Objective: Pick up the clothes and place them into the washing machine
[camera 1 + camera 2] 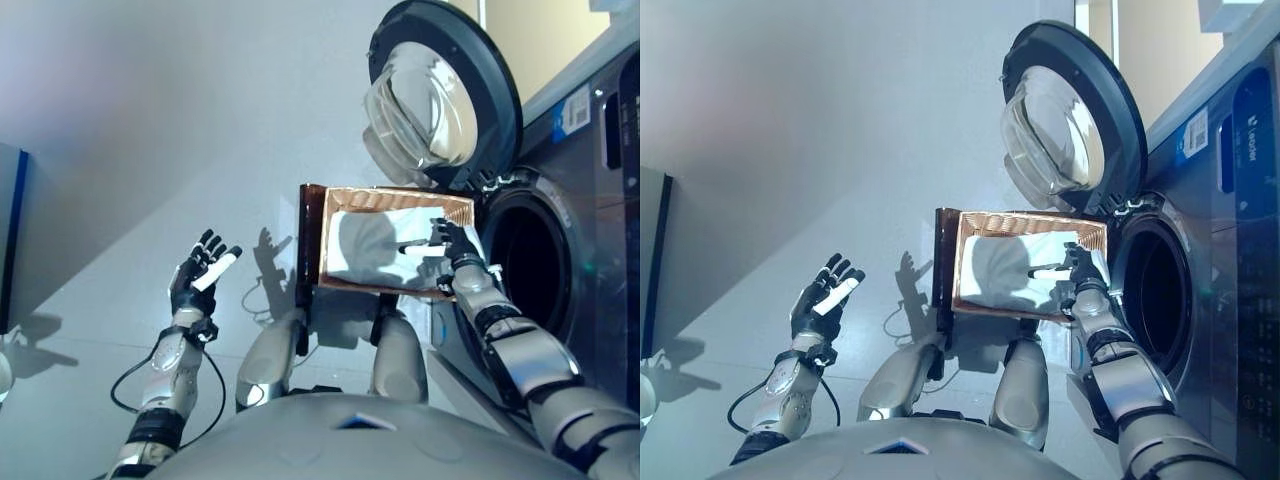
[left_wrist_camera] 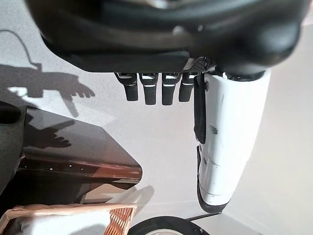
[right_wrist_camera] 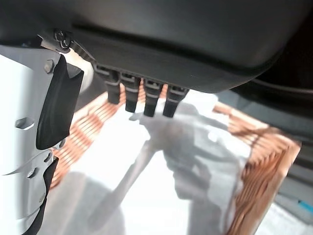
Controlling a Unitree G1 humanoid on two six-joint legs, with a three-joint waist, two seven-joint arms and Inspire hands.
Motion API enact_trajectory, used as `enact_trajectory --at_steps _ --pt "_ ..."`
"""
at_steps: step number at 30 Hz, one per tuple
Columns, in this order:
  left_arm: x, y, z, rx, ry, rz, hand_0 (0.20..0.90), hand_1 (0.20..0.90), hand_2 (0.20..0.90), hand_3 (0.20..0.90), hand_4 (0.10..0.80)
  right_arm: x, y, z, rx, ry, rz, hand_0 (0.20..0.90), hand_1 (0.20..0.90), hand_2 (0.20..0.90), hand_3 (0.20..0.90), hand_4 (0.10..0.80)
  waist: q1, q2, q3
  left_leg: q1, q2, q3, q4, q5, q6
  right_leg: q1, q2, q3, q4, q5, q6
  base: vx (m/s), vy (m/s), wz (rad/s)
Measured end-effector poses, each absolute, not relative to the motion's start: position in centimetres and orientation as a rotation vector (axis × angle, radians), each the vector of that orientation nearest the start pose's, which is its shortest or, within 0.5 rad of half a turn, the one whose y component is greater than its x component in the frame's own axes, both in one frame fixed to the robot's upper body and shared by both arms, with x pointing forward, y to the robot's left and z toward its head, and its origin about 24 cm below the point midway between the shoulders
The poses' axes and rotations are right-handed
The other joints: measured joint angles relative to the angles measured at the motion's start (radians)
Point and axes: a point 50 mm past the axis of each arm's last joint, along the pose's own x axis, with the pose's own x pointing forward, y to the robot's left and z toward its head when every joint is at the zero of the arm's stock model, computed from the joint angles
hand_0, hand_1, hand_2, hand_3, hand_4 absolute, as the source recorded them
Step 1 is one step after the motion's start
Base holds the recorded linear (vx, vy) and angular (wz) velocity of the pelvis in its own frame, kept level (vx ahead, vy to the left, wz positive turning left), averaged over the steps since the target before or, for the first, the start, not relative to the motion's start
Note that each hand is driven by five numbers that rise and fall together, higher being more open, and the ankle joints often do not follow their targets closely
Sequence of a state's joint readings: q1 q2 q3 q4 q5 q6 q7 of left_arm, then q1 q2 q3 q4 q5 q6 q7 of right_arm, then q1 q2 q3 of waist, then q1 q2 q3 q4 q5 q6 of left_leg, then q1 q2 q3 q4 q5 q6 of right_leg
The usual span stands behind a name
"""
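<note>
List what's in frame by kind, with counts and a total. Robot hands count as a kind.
Washing machine, door open: 1
Wicker basket: 1
White cloth in the basket: 1 pile, pieces cannot be told apart
Dark wooden stand under the basket: 1
Robot hands: 2, left hand open over the floor, right hand open over the cloth
Total: 6

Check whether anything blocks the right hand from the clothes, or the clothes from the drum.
Nothing visible does. The right hand hovers open over the white clothes lying uncovered in the wicker basket. The washing machine door is swung up, leaving the drum opening beside the basket clear.
</note>
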State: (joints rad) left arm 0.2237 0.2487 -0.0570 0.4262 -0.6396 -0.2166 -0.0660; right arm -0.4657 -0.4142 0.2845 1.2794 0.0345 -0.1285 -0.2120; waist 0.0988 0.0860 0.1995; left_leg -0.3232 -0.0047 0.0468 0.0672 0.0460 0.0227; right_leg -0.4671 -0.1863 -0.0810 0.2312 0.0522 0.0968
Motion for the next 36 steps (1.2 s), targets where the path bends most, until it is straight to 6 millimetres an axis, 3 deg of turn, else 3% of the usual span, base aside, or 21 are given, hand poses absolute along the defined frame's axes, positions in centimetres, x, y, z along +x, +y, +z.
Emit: enact_trajectory --at_steps 8,15,27,36 --pt "17.5 22.3 -6.4 -0.356 0.358 0.191 0.900 0.900 0.900 0.900 0.800 27.3 -28.9 -4.7 -0.674 0.623 -0.233 0.900 0.900 0.900 0.900 0.800 0.002 0.005 0.000 -0.022 -0.002 -0.001 -0.004 0.006 0.000 -0.031 -0.006 -0.001 0.011 -0.002 0.001 -0.005 0.001 0.01" --pt "17.9 22.1 -5.9 -0.366 0.332 0.182 0.900 0.900 0.900 0.900 0.800 27.2 -30.7 -3.7 -0.702 0.612 -0.278 0.900 0.900 0.900 0.900 0.800 0.003 0.030 0.003 -0.036 -0.009 -0.007 -0.018 0.014 0.004 -0.047 -0.012 -0.009 0.010 -0.002 0.003 -0.006 -0.004 0.03" --pt "18.8 22.0 -5.2 -0.377 0.292 0.170 0.900 0.900 0.900 0.900 0.800 27.8 -30.9 -3.0 -0.712 0.577 -0.318 0.900 0.900 0.900 0.900 0.800 0.002 0.037 0.003 -0.106 -0.017 -0.020 0.025 0.015 0.001 -0.116 -0.023 -0.013 0.073 -0.021 0.003 -0.032 -0.001 0.05" --pt "19.2 21.9 -4.9 -0.379 0.277 0.161 0.900 0.900 0.900 0.900 0.800 29.1 -30.8 -1.8 -0.657 0.537 -0.349 0.900 0.900 0.900 0.900 0.800 0.001 0.029 0.039 -0.210 -0.015 -0.022 0.191 -0.050 -0.006 -0.203 -0.030 0.011 0.196 -0.072 -0.010 -0.012 -0.008 0.04"
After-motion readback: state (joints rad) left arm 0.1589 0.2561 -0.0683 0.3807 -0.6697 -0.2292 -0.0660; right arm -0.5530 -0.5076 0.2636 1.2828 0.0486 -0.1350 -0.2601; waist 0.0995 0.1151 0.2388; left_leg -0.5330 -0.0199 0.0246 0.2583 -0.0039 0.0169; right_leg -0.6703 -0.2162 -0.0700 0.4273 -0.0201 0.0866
